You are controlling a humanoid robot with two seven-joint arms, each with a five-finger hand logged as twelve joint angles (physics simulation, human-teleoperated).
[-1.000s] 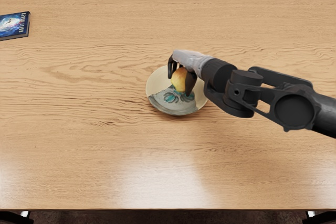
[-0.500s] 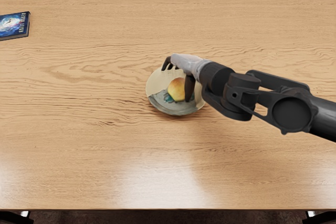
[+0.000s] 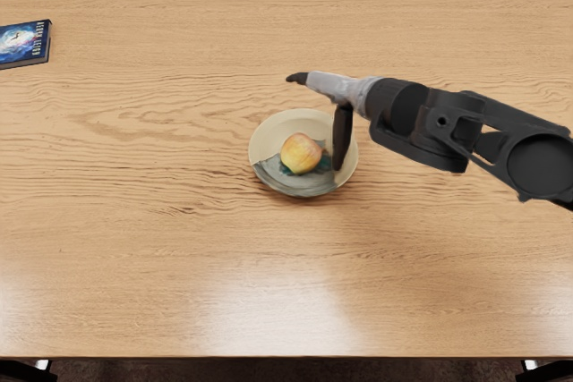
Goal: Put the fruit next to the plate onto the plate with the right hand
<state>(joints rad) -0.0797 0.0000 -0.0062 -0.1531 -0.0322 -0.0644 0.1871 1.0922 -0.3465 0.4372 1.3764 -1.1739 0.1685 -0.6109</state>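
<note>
A yellow-orange apple [image 3: 301,153] lies on the cream plate [image 3: 271,136] with a teal pattern, near the middle of the table. My right hand [image 3: 327,105] hovers just above and to the right of the plate, open, its fingers spread. One dark finger [image 3: 341,134] points down beside the apple without holding it. The right arm comes in from the right edge. No left arm shows.
A blue book [image 3: 23,42] lies at the table's far left edge. The wooden table [image 3: 179,248] spreads wide around the plate, and a textured wall runs along its far side.
The hand held the apple over the plate, then let it go. The apple now rests on the plate, and the hand has opened and lifted up and to the right.
</note>
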